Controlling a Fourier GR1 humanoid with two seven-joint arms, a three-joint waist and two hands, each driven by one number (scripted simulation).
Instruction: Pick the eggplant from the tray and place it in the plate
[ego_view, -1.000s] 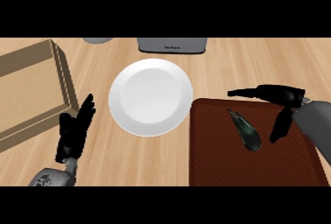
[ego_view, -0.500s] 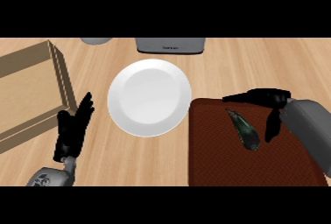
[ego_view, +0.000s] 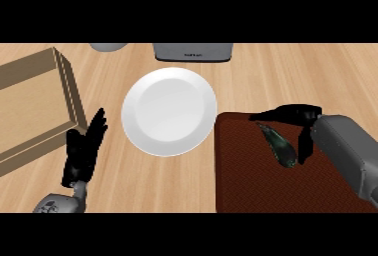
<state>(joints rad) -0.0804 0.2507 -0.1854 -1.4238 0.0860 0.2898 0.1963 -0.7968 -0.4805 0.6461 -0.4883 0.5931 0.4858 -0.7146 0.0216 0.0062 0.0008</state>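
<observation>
A dark green eggplant (ego_view: 279, 146) lies on the dark red tray (ego_view: 251, 185) near its upper middle, pointing up-left to down-right. My right hand (ego_view: 295, 114) hovers over the eggplant's top end, fingers reaching left and thumb hanging down along the eggplant's right side; its fingers are spread and not closed round it. The white plate (ego_view: 170, 111) sits just left of the tray and holds nothing. My left hand (ego_view: 83, 150) rests open at the lower left, fingers pointing up.
A shallow cardboard box (ego_view: 33, 107) takes up the left side. A grey appliance (ego_view: 193, 51) stands at the back centre, and a grey round object (ego_view: 109, 47) sits left of it. Wooden counter lies bare right of the appliance.
My right hand has moved left and down, closing in over the eggplant's top end. The eggplant, plate and left hand have stayed put.
</observation>
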